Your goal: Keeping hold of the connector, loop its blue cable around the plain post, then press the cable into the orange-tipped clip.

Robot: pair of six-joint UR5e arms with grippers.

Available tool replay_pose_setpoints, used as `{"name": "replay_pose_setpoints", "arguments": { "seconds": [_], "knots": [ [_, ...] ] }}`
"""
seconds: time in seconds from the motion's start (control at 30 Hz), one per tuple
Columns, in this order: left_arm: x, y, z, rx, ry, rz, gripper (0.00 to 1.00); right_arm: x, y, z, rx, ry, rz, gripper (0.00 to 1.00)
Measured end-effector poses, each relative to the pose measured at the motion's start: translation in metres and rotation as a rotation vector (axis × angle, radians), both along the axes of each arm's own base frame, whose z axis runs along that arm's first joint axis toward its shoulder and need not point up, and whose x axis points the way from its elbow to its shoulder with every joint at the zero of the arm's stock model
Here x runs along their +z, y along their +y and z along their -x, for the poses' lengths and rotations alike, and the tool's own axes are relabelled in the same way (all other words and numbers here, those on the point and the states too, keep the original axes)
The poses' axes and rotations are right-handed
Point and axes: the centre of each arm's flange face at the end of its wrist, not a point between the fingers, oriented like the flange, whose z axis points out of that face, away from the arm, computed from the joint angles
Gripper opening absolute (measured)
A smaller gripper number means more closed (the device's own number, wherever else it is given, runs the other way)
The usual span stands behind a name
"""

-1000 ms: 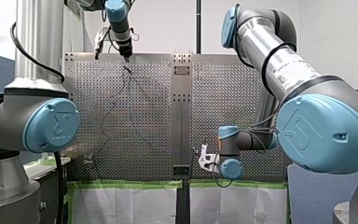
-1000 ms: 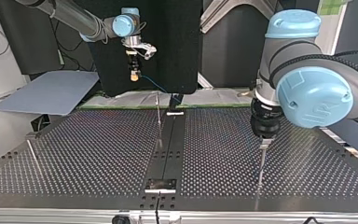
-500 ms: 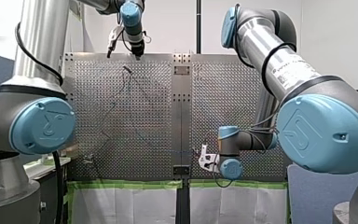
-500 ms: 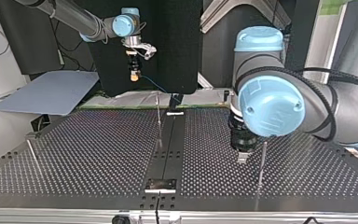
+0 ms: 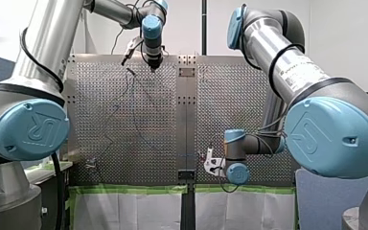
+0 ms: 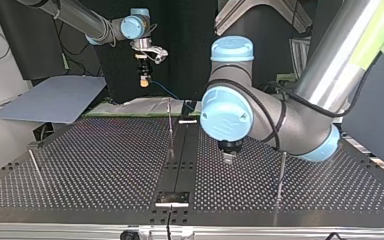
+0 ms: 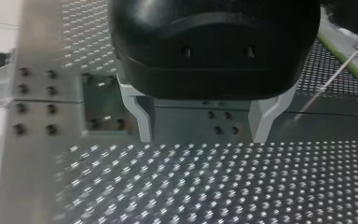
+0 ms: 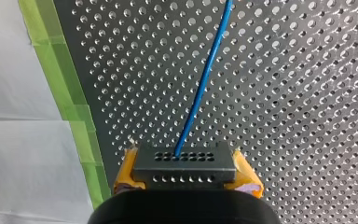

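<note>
My right gripper [image 8: 185, 170] is shut on the black connector [image 8: 184, 162], which sits between its yellow pads [image 8: 247, 179]. The blue cable [image 8: 205, 74] runs from the connector ahead over the perforated table. In the top view my right gripper [image 6: 143, 80] hangs above the table's far edge, and the cable [image 6: 167, 92] slopes down toward the middle strip. My left gripper [image 7: 203, 126] is open with nothing between its fingers [image 7: 139, 116]. It hovers high over the plate [image 6: 228, 157], just right of the middle strip. A thin metal post [image 6: 170, 127] stands beside that strip.
Two more thin posts stand at the top view's right [image 6: 281, 175] and left [image 6: 35, 166]. Green tape [image 8: 70, 93] lines the table's edge under my right gripper. A grey board [image 6: 55, 102] lies beyond the table's far left corner.
My left arm has swung from the post at the top view's right toward the middle strip, its gripper staying open. My right arm and the connector have not moved.
</note>
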Motion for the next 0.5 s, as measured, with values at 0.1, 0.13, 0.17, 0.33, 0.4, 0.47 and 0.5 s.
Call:
{"name": "replay_pose_setpoints", "arguments": {
  "seconds": [0.1,0.13,0.17,0.33,0.4,0.47,0.5],
  "knots": [
    [-0.01,-0.001,-0.004,0.013,0.009,-0.032,1.0,0.0,0.001,-0.001,0.003,0.0,-0.001,0.0],
    [-0.012,-0.001,-0.005,0.02,0.011,-0.04,1.0,0.0,0.001,-0.001,0.003,0.001,-0.001,0.0],
    [-0.015,0.001,-0.007,0.031,0.014,-0.048,1.0,0.0,0.002,-0.001,0.004,0.001,-0.001,0.0],
    [-0.03,0.005,-0.016,0.073,0.031,-0.089,1.0,0.0,0.002,-0.001,0.004,0.001,-0.002,0.0],
    [-0.037,0.006,-0.021,0.085,0.041,-0.109,1.0,0.0,0.002,-0.002,0.005,0.002,-0.003,0.0],
    [-0.044,0.006,-0.025,0.089,0.048,-0.123,1.0,-0.001,0.002,-0.002,0.005,0.002,-0.003,0.0],
    [-0.047,0.005,-0.027,0.09,0.051,-0.127,1.0,0.0,0.002,-0.002,0.005,0.002,-0.002,0.0]
  ]
}}
